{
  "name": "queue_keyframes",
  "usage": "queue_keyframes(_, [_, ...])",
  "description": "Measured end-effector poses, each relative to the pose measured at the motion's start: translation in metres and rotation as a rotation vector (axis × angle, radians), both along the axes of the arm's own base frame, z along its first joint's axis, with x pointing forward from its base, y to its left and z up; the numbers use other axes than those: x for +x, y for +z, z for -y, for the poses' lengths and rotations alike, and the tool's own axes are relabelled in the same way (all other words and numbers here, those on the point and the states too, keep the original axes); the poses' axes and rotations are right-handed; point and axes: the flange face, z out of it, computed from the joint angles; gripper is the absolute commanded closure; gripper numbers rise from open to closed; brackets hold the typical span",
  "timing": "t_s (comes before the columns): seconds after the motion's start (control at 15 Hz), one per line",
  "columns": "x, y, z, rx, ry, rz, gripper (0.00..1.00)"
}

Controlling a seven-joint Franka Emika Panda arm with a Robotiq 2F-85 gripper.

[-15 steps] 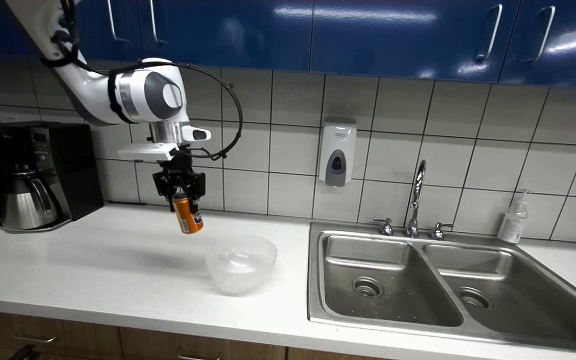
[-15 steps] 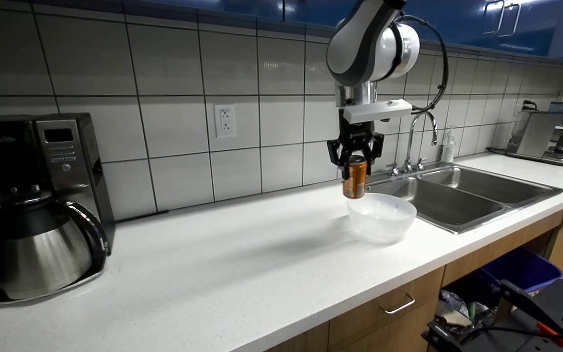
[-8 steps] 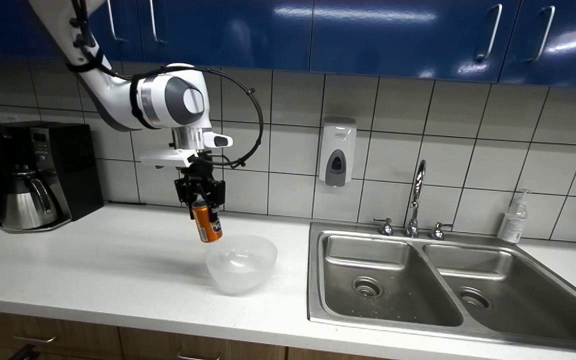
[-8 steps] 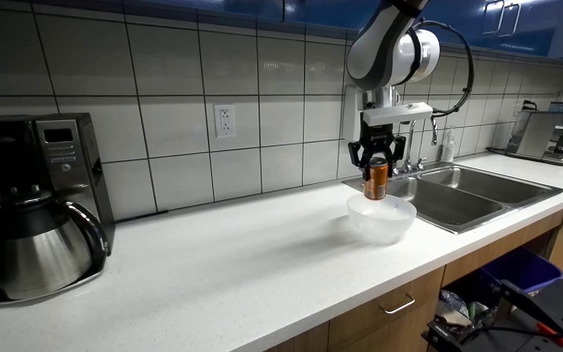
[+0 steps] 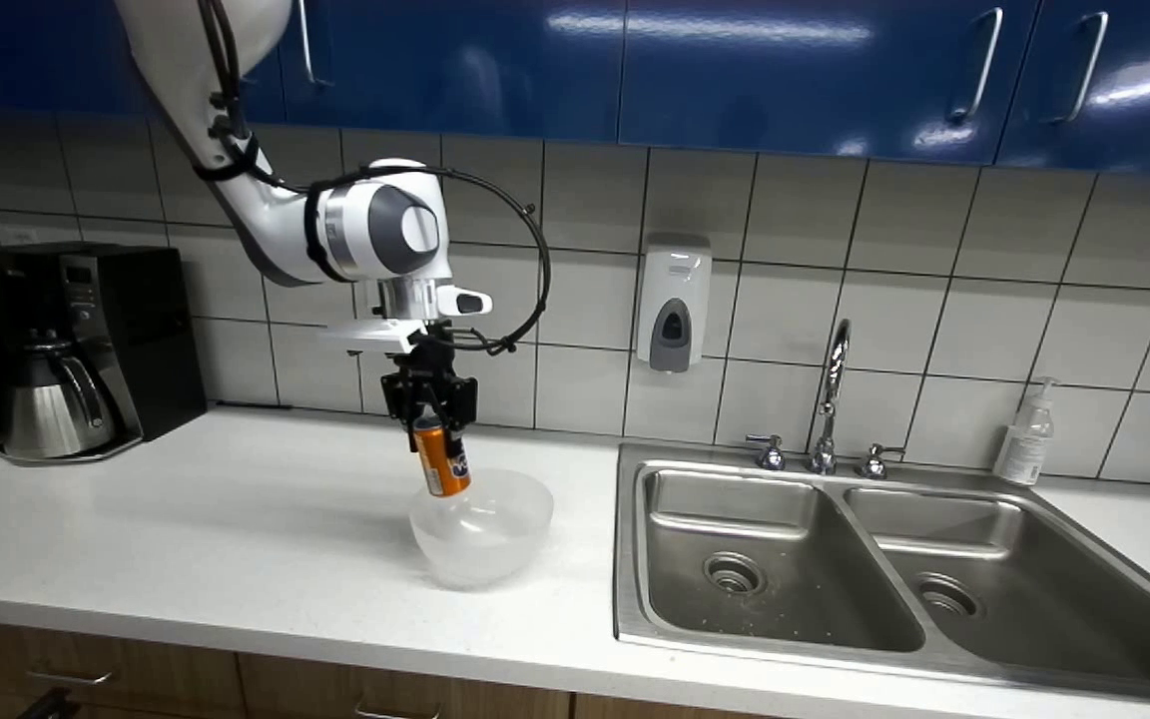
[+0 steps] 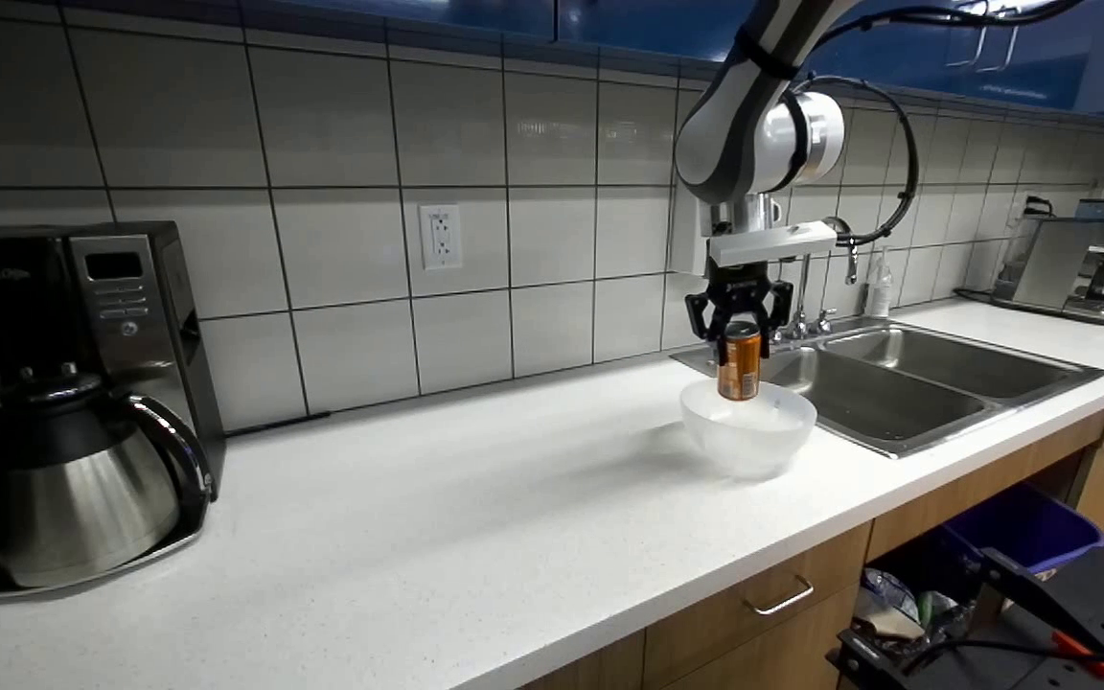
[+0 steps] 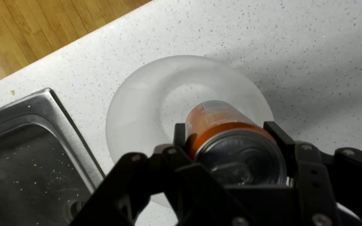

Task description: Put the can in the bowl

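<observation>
The orange can (image 5: 443, 469) with a silvery top is held tilted in my gripper (image 5: 435, 446); both also show in an exterior view, the can (image 6: 740, 372) and the gripper (image 6: 742, 351). In the wrist view the fingers of my gripper (image 7: 224, 125) stand on both sides of the can (image 7: 215, 114), shut on it near its top. The whitish translucent bowl (image 5: 490, 544) stands on the counter below; it also shows in the wrist view (image 7: 134, 119). The can's lower end overlaps the bowl's opening in all views. I cannot tell whether it is below the rim.
A steel double sink (image 5: 785, 629) with a faucet (image 5: 832, 399) lies beside the bowl. A coffee maker (image 6: 130, 316) with a steel carafe (image 6: 82, 498) stands at the counter's far end. A soap dispenser (image 5: 673, 300) hangs on the tiled wall.
My gripper has moved with the can toward the sink side and lower, bringing the can from beside the bowl to over its opening. The bowl has not moved.
</observation>
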Motion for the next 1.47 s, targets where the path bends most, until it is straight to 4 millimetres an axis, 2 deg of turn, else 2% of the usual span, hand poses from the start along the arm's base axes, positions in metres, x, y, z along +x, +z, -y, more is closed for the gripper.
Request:
queue_keyframes(0.47, [0.038,-0.049,0.031,0.025,-0.085,-0.018,0.62])
queue_keyframes(0.8, [0.044,-0.082,0.052,0.07,-0.146,-0.034,0.62])
queue_keyframes(1.0, [0.044,-0.094,0.058,0.089,-0.166,-0.042,0.62])
queue_keyframes(1.07, [0.043,-0.096,0.058,0.092,-0.169,-0.043,0.12])
queue_keyframes(1.13, [0.044,-0.096,0.057,0.093,-0.17,-0.044,0.11])
queue_keyframes(1.27, [0.044,-0.096,0.056,0.095,-0.168,-0.042,0.01])
queue_keyframes(1.47, [0.048,-0.092,0.055,0.095,-0.165,-0.034,0.0])
